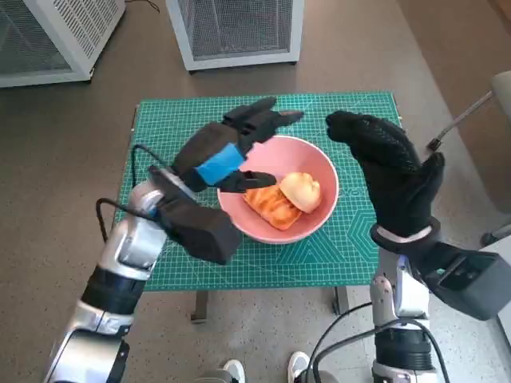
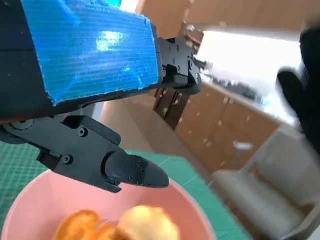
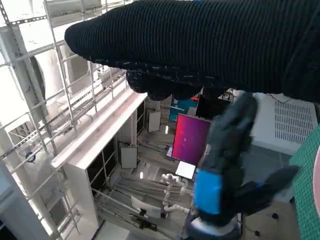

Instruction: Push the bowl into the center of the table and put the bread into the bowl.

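My left hand [image 1: 226, 153] hovers over the far-left rim of the pink bowl [image 1: 318, 166], its fingers spread wide and holding nothing; the long ones reach out past the bowl's far-left edge, while the thumb [image 1: 246, 181] pokes inward just above the food. From behind that hand, the blue tape [image 2: 95, 47] fills the upper left of the frame and one black finger [image 2: 127, 171] hangs just over the bowl's rim [image 2: 30, 192].

The bowl sits roughly in the middle of the green cutting mat [image 1: 168, 120] that covers the table. Inside it lie two pieces of bread: a flat, golden-orange pastry [image 1: 271, 206] and a rounder pale bun [image 1: 302, 191], touching each other (the bun sits to the right of the pastry).

My right hand [image 1: 391, 171] is raised above the table's right side, just beside the bowl, gloved fingers apart and empty. Its own camera shows mostly the room beyond the glove [image 3: 210, 45] and my left hand [image 3: 220, 175].

Two white mesh-sided cabinets [image 1: 235, 32] stand on the floor past the table.
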{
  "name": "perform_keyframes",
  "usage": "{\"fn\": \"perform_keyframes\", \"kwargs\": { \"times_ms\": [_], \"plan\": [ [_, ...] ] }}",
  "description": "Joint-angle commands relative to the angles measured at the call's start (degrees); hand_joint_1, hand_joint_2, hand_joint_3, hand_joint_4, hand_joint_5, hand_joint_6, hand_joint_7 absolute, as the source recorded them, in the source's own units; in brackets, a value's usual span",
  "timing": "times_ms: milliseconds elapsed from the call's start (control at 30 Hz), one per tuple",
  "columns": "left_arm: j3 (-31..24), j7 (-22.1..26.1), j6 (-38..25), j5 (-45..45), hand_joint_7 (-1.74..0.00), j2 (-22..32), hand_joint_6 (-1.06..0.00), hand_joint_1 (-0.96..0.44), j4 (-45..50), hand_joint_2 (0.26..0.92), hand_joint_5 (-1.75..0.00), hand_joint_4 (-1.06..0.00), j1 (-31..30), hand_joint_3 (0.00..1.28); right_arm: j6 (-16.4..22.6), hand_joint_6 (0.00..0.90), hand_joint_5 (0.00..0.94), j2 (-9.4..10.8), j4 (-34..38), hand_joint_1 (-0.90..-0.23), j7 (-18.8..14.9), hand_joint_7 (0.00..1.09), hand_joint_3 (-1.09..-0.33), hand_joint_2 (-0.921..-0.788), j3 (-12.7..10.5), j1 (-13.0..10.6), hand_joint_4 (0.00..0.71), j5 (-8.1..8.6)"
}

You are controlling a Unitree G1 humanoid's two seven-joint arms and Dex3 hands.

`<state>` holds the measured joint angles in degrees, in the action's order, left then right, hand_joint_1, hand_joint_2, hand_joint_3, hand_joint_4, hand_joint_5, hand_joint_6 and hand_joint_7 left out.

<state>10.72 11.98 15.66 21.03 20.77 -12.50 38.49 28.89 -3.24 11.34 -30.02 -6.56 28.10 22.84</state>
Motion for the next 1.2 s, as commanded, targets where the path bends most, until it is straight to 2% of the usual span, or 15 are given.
{"fn": "perform_keyframes", "kwargs": {
  "times_ms": [33, 200, 233, 333, 433, 533, 733, 1033, 1200],
  "plan": [
    [-2.7, 0.7, -0.5, -3.6, -0.34, 0.3, -0.26, -0.43, 4.2, 0.921, -0.02, -0.26, -2.2, 0.10, 0.0, 0.117, 0.567, -0.3, 1.0, -0.379, -0.4, 1.00, -0.573, -0.921, -0.5, 0.1, 0.311, 0.53],
    [-7.1, 0.7, 1.5, -11.1, -0.35, -0.9, -0.28, -0.43, 7.3, 0.921, -0.03, -0.29, -4.7, 0.13, -0.5, 0.157, 0.480, -1.0, 1.4, -0.380, -0.5, 0.93, -0.555, -0.921, -1.3, 1.2, 0.357, 1.33],
    [-8.2, 0.7, 1.7, -13.7, -0.38, -1.7, -0.27, -0.43, 8.6, 0.921, -0.03, -0.30, -5.4, 0.15, -0.6, 0.180, 0.428, -1.2, 1.6, -0.382, -0.4, 0.89, -0.546, -0.921, -1.6, 1.7, 0.386, 1.53],
    [-9.8, 0.6, 1.8, -17.9, -0.55, -3.4, -0.17, -0.43, 11.0, 0.921, -0.04, -0.33, -6.7, 0.20, -0.7, 0.225, 0.307, -1.6, 2.0, -0.388, -0.4, 0.81, -0.526, -0.921, -2.1, 2.5, 0.451, 1.85],
    [-11.2, -0.3, 3.2, -22.3, -0.74, -6.3, -0.06, -0.42, 13.2, 0.921, -0.05, -0.33, -8.5, 0.28, -0.6, 0.254, 0.225, -2.1, 2.3, -0.392, -0.1, 0.77, -0.514, -0.921, -2.3, 3.7, 0.489, 1.63],
    [-12.1, -0.6, 4.0, -25.5, -0.82, -8.4, -0.02, -0.42, 13.6, 0.921, -0.06, -0.33, -9.4, 0.34, -0.5, 0.264, 0.193, -2.6, 2.7, -0.393, 0.2, 0.75, -0.510, -0.921, -2.5, 4.9, 0.503, 1.12],
    [-13.1, 0.4, 6.8, -30.3, -0.90, -11.5, 0.00, -0.42, 12.4, 0.921, -0.08, -0.32, -10.5, 0.39, -0.4, 0.266, 0.164, -3.3, 3.3, -0.395, 1.3, 0.74, -0.479, -0.921, -2.9, 6.8, 0.520, -0.06],
    [-14.1, 2.8, 10.5, -31.9, -0.91, -11.7, 0.00, -0.46, 10.0, 0.921, -0.09, -0.29, -10.8, 0.40, 0.5, 0.244, 0.143, -3.6, 3.9, -0.385, 2.5, 0.73, -0.482, -0.921, -2.7, 8.7, 0.525, -2.02],
    [-14.1, 3.4, 10.8, -32.0, -0.90, -12.2, 0.00, -0.50, 9.2, 0.921, -0.09, -0.28, -10.6, 0.40, 0.9, 0.221, 0.122, -3.9, 4.4, -0.383, 2.1, 0.76, -0.503, -0.921, -2.6, 9.3, 0.526, -2.20]
  ]
}}
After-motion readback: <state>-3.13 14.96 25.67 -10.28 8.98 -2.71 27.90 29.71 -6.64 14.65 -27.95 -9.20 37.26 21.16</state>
